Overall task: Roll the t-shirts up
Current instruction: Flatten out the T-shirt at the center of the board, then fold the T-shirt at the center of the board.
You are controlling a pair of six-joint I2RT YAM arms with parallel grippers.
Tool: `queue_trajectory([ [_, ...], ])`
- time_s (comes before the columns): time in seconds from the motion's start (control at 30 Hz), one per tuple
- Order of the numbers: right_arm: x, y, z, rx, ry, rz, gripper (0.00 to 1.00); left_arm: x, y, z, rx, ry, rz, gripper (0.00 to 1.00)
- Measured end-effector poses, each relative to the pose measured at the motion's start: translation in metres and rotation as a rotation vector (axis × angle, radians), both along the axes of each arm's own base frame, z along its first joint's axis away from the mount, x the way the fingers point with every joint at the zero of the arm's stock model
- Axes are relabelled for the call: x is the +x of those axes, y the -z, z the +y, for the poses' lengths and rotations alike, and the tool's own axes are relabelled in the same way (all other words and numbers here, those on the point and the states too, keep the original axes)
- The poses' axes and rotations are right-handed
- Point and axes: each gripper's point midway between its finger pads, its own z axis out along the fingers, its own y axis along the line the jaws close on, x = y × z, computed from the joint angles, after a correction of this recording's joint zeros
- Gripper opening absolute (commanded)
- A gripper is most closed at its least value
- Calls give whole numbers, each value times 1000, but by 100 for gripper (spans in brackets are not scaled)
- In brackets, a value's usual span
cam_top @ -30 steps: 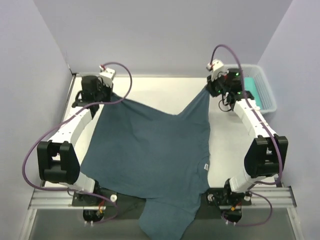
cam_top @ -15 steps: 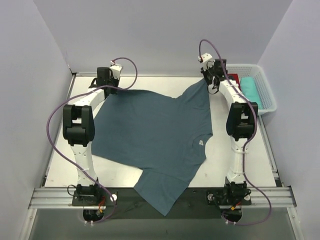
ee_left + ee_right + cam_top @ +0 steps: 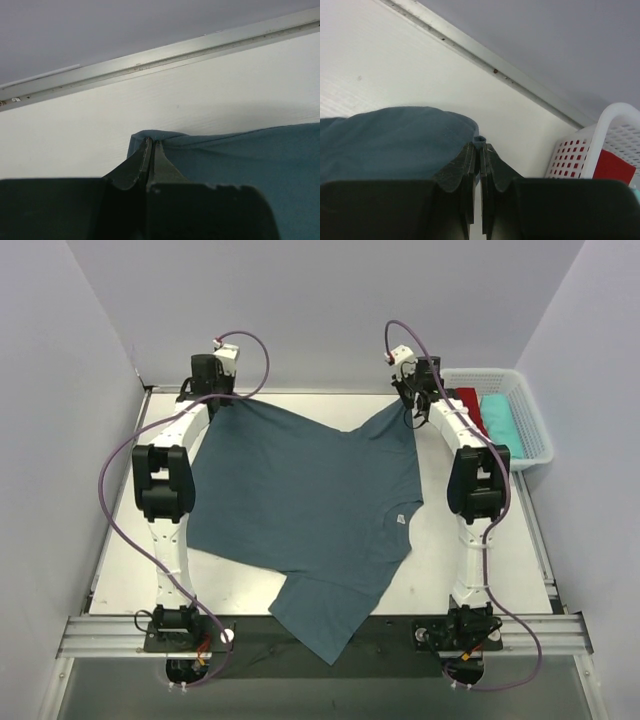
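Observation:
A slate-blue t-shirt [image 3: 310, 490] lies spread flat on the white table, with a small white tag [image 3: 399, 520] near its right edge and one part hanging over the front rail. My left gripper [image 3: 222, 400] is shut on the shirt's far left corner [image 3: 145, 136]. My right gripper [image 3: 410, 400] is shut on the far right corner [image 3: 480, 140]. Both arms are stretched out to the table's back edge. In the wrist views the cloth [image 3: 250, 160] runs away from each closed jaw pair.
A white basket [image 3: 520, 415] at the back right holds a red and a teal folded cloth; its rim shows in the right wrist view [image 3: 615, 130]. The metal back rail [image 3: 200, 50] lies just beyond both grippers. Grey walls enclose the table.
Both arms have stretched away toward the back edge, dragging the shirt up the table and pulling it flat. Less of it hangs over the front rail now.

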Motion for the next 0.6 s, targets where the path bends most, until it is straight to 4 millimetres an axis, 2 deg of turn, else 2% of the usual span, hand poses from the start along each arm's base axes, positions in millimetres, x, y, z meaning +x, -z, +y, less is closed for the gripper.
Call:
queue_trajectory([
  [0.1, -23, -14, 5, 13, -2, 33, 0, -2, -1, -2, -4, 12, 16, 0],
  [0.3, -78, -60, 18, 64, -7, 51, 0, -6, -16, -3, -33, 48, 44, 0],
  [0.4, -103, -74, 22, 84, -13, 59, 0, -8, -17, -1, -47, 61, 53, 0],
  [0.53, -127, -71, 24, 102, -11, 94, 0, -16, -9, 5, -61, 78, 97, 0],
  [0.6, -142, -59, 24, 111, -7, 139, 0, -19, -6, 7, -64, 90, 114, 0],
])
